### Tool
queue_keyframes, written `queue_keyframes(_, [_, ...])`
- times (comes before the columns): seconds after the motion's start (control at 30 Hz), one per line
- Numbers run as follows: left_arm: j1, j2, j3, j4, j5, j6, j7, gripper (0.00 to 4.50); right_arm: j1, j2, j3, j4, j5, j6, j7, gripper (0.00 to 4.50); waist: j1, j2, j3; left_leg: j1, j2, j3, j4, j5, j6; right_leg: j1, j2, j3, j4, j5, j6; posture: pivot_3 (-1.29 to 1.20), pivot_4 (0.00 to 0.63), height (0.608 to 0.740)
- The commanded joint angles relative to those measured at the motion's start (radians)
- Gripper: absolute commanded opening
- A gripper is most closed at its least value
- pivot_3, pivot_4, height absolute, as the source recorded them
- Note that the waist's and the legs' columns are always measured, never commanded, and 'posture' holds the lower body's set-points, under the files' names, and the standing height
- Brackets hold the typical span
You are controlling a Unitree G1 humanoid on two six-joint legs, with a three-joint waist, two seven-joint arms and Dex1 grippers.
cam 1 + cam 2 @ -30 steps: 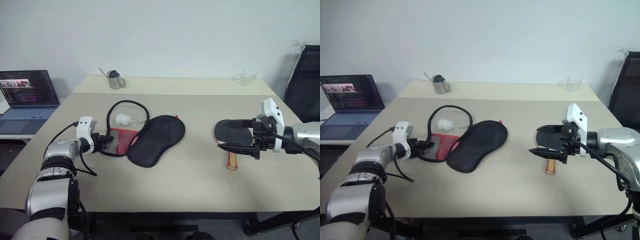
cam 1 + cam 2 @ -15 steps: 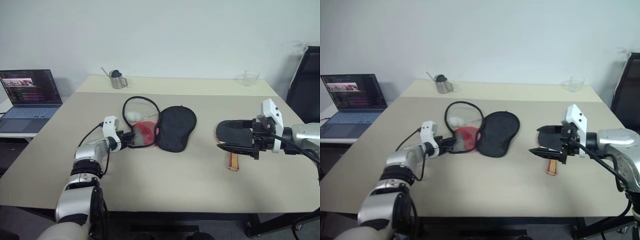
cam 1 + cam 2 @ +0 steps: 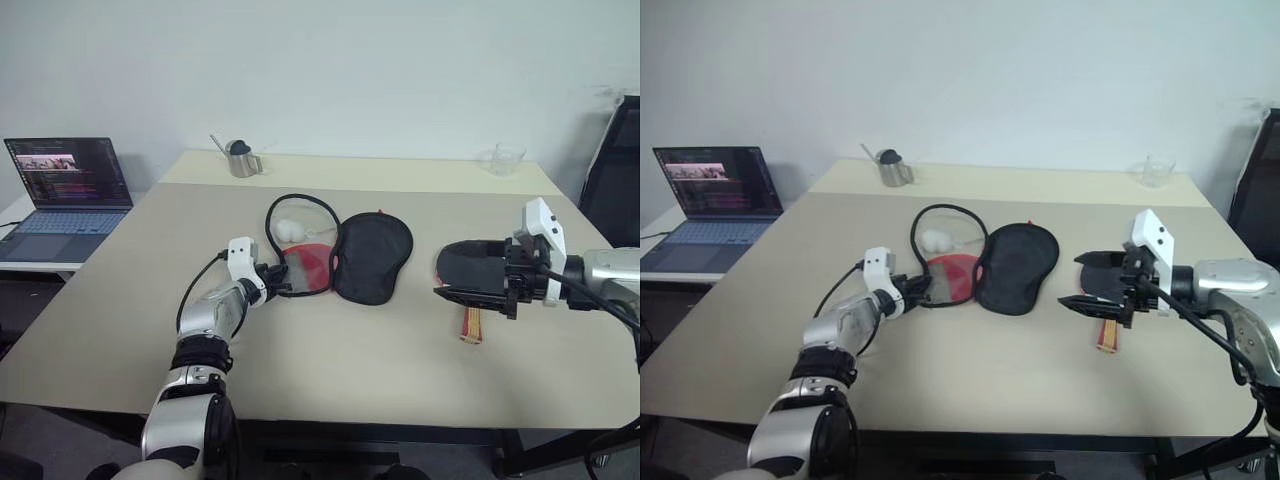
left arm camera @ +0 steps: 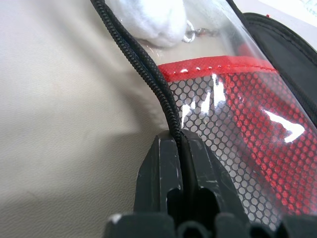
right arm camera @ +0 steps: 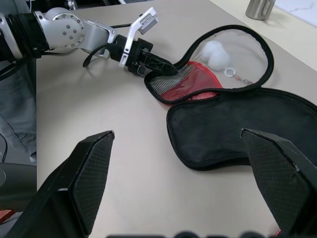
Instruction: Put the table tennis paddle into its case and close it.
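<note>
The case (image 3: 345,255) lies flipped open mid-counter (image 3: 330,350), our left gripper (image 3: 280,279) pinching its zipper edge in shut jaws to hold it steady, while our right gripper (image 3: 470,282) hovers with jaws wide above the table tennis paddle (image 3: 466,317) at our right.

One opened case (image 3: 350,255), one table tennis paddle (image 3: 472,272), one metal cup (image 3: 238,160) at eleven o'clock, one clear glass (image 3: 505,158) at one o'clock, one laptop (image 3: 68,180), two grippers.
</note>
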Motion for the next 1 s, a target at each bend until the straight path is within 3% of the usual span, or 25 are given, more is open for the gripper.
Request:
queue_keyframes(0.03, [0.011,-0.028,-0.026,-0.029,-0.010,-0.001,-0.007,0.03,-0.003,-0.008,-0.025,-0.030,0.022,-0.014,-0.003,4.50,0.000,0.000,0.000,0.000,0.000,0.000,0.000,0.000,0.000,0.000,0.000,0.000,0.000,0.000,0.000,0.00,0.150,0.740])
queue_keyframes(0.7, [0.037,-0.052,-0.076,-0.124,-0.011,0.052,-0.022,0.03,0.004,-0.011,-0.018,-0.036,0.032,-0.018,-0.010,4.50,0.005,0.000,0.000,-0.001,0.000,0.000,-0.002,0.000,0.000,0.000,0.000,0.000,-0.003,0.000,0.000,0.00,0.150,0.740])
queue_keyframes(0.8, [0.030,-0.041,-0.071,-0.115,-0.017,0.065,-0.023,0.72,0.003,-0.011,-0.016,-0.031,0.030,-0.020,-0.009,4.50,0.005,0.000,0.000,-0.001,0.000,0.000,-0.002,0.000,0.001,0.000,0.000,0.000,-0.004,0.000,0.000,0.00,0.150,0.740])
queue_keyframes(1.0, [0.064,0.032,-0.128,-0.161,0.005,0.064,-0.116,2.75,0.006,-0.013,-0.014,-0.031,0.030,-0.021,-0.009,4.50,-0.002,0.000,0.000,0.000,0.001,-0.001,-0.001,0.000,0.001,0.000,0.000,0.000,-0.003,0.000,0.000,0.00,0.150,0.740])
